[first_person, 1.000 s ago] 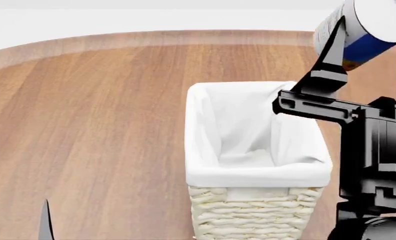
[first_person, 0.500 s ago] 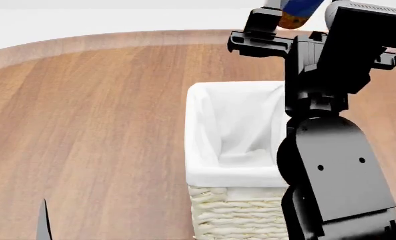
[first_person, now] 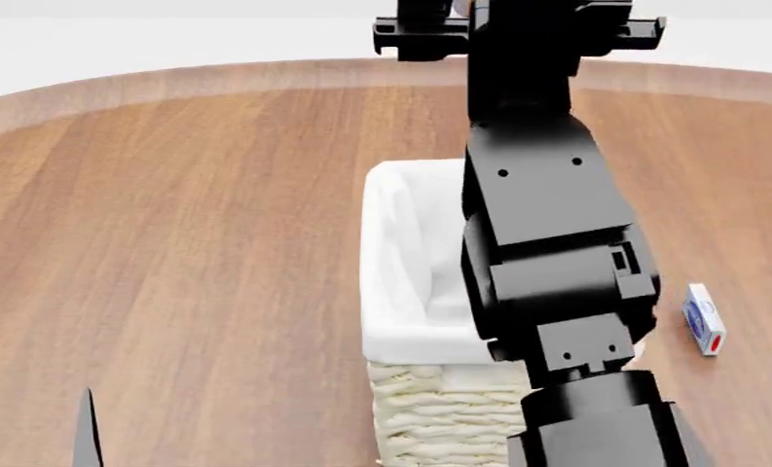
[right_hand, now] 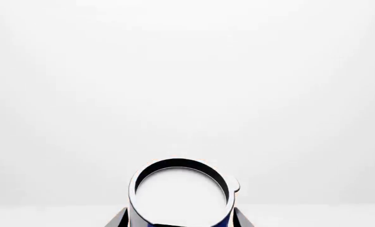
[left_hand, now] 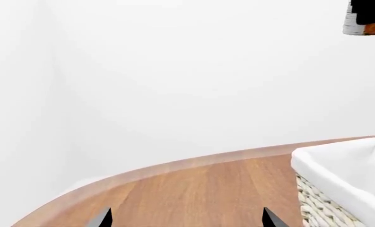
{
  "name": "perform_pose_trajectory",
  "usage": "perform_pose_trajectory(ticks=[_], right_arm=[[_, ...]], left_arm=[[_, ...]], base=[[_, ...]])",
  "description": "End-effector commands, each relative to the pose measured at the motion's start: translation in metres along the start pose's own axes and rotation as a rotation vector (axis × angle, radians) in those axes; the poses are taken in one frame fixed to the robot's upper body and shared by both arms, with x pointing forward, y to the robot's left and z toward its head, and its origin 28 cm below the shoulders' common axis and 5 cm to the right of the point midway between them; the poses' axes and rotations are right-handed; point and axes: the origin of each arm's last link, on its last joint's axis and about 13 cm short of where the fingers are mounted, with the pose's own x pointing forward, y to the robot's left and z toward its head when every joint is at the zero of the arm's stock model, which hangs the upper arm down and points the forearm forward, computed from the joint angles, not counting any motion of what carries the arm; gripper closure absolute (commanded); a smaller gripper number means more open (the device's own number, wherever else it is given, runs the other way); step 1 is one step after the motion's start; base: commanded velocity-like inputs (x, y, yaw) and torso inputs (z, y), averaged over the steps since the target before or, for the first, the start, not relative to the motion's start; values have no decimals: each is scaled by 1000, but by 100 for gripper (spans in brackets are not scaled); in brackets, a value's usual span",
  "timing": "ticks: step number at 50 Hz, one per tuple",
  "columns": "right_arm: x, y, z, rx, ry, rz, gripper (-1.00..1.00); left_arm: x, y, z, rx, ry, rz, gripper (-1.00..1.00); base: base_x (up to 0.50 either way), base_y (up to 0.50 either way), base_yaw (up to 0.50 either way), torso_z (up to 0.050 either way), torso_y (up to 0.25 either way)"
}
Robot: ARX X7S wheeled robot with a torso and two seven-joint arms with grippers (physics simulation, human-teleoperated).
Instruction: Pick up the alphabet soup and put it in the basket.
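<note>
The alphabet soup can [right_hand: 181, 194], with a white end and a blue side, sits between the fingers of my right gripper [right_hand: 181, 220], which is shut on it. In the left wrist view the can [left_hand: 364, 29] hangs high above the table, held by that black gripper. The cream wicker basket [first_person: 409, 282] with its white cloth lining stands at the table's middle. My right arm [first_person: 541, 214] reaches over it and hides its right half. In the head view the can is out of view past the top edge. My left gripper [left_hand: 187, 223] is open and empty, low to the basket's left [left_hand: 338, 165].
The round wooden table [first_person: 191, 224] has a curved far edge with white floor beyond. A small white and blue box [first_person: 704, 318] lies on the table to the right of the basket. One left fingertip [first_person: 89, 433] shows at the head view's lower left.
My right arm has swung left and up across the basket with the can, which has left the head view at the top. The small box at the right is now uncovered.
</note>
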Motion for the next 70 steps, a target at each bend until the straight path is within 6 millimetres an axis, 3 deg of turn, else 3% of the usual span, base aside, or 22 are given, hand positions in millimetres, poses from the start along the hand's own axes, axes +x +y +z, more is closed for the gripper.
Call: perform_pose_trajectory(ticks=[1,10,16,32,49,70], right_arm=[[20,6,-3,-134,74,9,100],[14,6,-15,-130,335,69,100],[10,4,-20,-201,422,18,100],[-1,-2,-35,-193,609,13,100],[-12,-4,-48,-220,738,13,100],[-22,-8,-70,-189,762,0,100]], left_arm=[[0,1,0,0,1,2,-100],[0,0,-2,-2,4,-1,-100],[1,0,-2,-4,3,-1,-100],[1,0,-3,-5,5,-2,-100],[2,0,-4,-8,7,-1,-100],[2,-1,-6,-5,12,-3,-100]], base=[[0,0,0,0,0],[0,0,0,0,1],[0,0,0,0,0],[0,0,0,0,1],[0,0,0,1,1],[0,0,0,0,0]])
